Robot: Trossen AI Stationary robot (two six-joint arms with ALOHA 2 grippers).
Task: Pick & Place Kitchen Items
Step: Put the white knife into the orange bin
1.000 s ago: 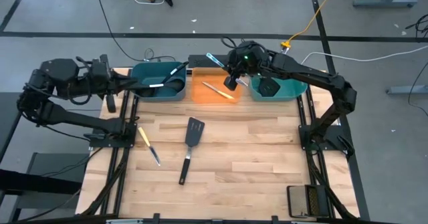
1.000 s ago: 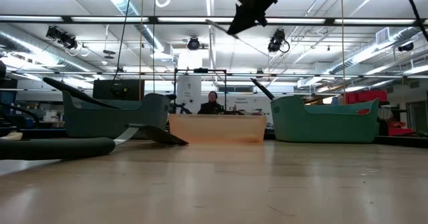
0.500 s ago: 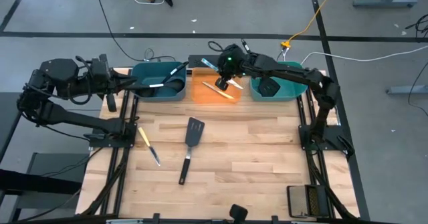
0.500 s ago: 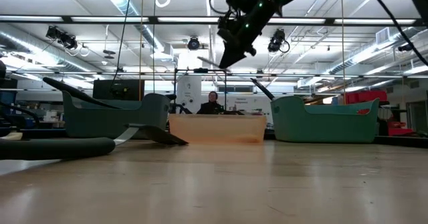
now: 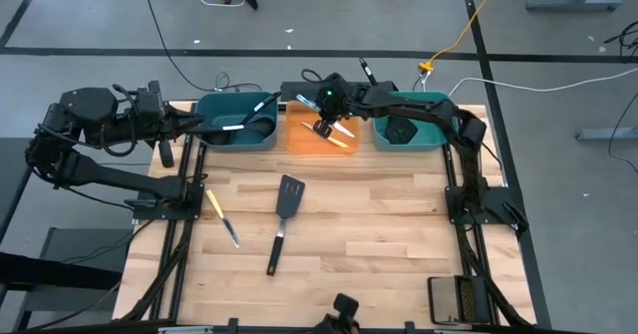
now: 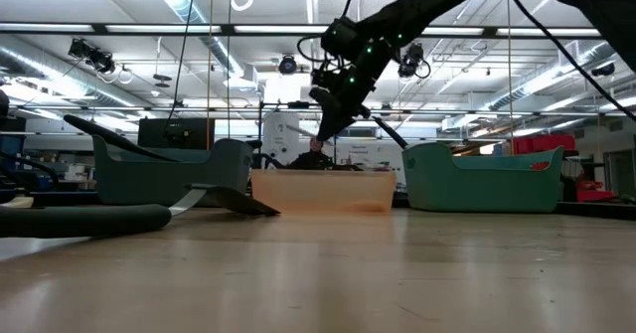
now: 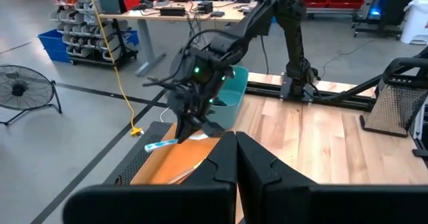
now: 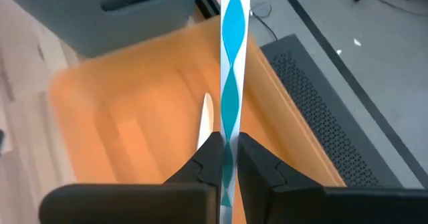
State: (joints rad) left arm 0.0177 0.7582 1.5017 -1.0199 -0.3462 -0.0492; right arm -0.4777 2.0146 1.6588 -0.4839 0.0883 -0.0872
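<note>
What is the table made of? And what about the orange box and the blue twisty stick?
Table: probably wood, pale planks with visible grain. Orange box: looks like smooth plastic, slightly see-through. Blue twisty stick, held in the right gripper: likely plastic, teal and white swirls.

A grey concrete floor (image 5: 299, 15) with black cables (image 5: 164, 45) surrounds the table; long ceiling lights (image 6: 184, 0) shine above; a round black floor fan (image 7: 23, 93) stands beside blue storage bins (image 7: 57, 43).
</note>
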